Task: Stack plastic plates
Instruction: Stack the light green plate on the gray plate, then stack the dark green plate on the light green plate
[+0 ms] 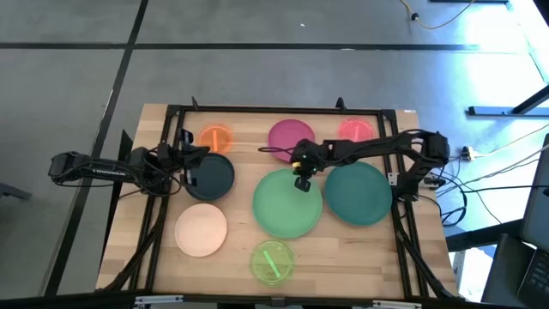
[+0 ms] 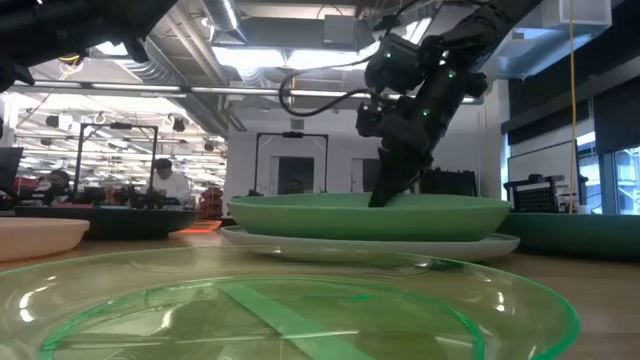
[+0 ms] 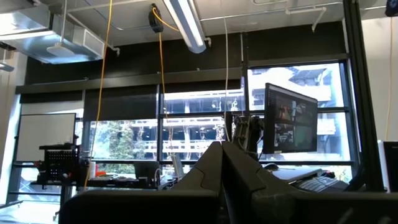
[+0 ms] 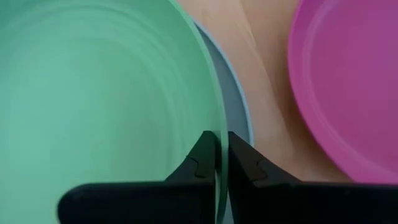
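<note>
The large green plate (image 1: 287, 206) lies in the pale grey-blue plate (image 4: 237, 106), whose rim shows under it in the low view (image 2: 370, 246). My right gripper (image 1: 302, 182) stands at the green plate's far rim, shut on it. Around it lie the teal plate (image 1: 358, 194), magenta plate (image 1: 292, 137), navy plate (image 1: 212, 178), peach plate (image 1: 202, 230), orange plate (image 1: 214, 137), pink-red plate (image 1: 353, 130) and lime plate (image 1: 273, 262). My left gripper (image 1: 194, 166) is shut at the navy plate's left edge, its fingers (image 3: 211, 163) level toward the room. My right gripper (image 4: 221, 146) pinches the green plate's far rim (image 4: 217, 118), one finger inside the plate and one outside it. The fingers (image 2: 388, 190) come from above, pointing down. The plate sits level on the pale grey-blue plate beneath it.
A black frame (image 1: 257, 110) runs around the wooden table top. The magenta plate lies close behind my right gripper and the teal plate lies right beside the green one. Bare wood (image 1: 343, 257) shows near the table's near right corner.
</note>
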Motion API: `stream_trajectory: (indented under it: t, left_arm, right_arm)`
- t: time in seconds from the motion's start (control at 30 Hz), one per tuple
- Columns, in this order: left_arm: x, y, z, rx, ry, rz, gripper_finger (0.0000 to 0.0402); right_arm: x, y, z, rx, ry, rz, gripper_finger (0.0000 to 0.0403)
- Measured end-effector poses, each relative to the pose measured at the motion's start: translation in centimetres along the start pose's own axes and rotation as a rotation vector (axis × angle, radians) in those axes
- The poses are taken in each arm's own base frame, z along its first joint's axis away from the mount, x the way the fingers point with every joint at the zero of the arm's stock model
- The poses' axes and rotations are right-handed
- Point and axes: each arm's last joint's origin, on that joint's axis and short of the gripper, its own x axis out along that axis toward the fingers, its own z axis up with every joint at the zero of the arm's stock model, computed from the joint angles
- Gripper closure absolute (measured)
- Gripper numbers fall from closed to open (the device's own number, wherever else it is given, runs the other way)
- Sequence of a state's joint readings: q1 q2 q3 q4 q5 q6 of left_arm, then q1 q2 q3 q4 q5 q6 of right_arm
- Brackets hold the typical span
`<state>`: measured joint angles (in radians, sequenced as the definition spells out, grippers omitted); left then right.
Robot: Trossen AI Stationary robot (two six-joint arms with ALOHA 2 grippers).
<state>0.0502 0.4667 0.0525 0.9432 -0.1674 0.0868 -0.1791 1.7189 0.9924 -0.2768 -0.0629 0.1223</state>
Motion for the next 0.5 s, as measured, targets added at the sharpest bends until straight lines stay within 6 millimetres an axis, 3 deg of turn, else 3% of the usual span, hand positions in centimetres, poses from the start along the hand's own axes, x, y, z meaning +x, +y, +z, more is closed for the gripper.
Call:
stream_trajectory:
  t: [0.13,0.3,0.5]
  left_arm:
    - [0.0,0.0,0.0,0.000,-0.001,-0.009,0.0401]
    - [0.0,0.0,0.0,-0.001,-0.001,-0.009,0.0401]
    - [0.0,0.0,0.0,-0.001,-0.001,-0.009,0.0401]
  right_arm:
    - [0.4,-0.1,-0.2,0.001,0.014,-0.012,0.0383]
    - [0.0,0.0,-0.1,-0.026,0.010,-0.018,0.0316]
    - [-4.4,0.4,1.2,-0.071,0.015,-0.016,0.0239]
